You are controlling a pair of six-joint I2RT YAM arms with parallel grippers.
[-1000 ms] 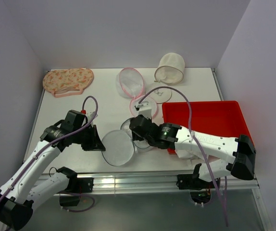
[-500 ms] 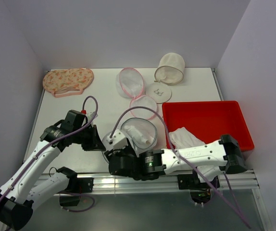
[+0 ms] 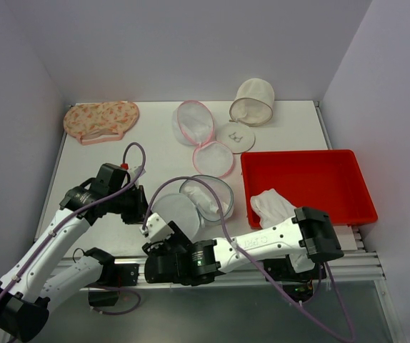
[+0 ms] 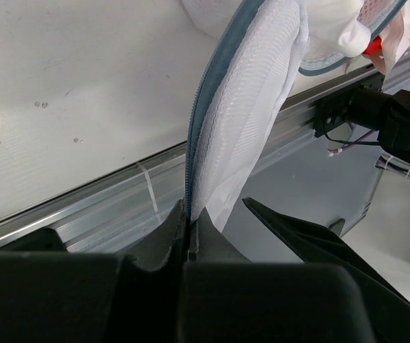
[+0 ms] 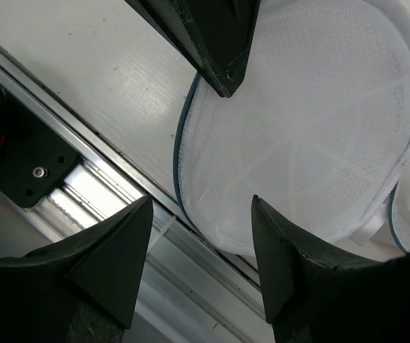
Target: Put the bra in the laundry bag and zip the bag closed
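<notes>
The jaws of the left gripper (image 4: 189, 218) pinch shut on the blue-grey zipper rim of the laundry bag (image 3: 176, 214), at its lid half. The bra (image 3: 203, 193) appears to lie in the open half beside it. The right gripper (image 5: 199, 207) hovers above the lid, jaws apart and empty; closing and zipping remain.

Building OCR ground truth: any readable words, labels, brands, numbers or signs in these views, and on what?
No text is legible in any view.
right arm: faint dark marking on the white link, too small to read.
small round disc: dark mark at its middle, too blurred to tell whether it is lettering.
Both wrist views: no lettering visible.
</notes>
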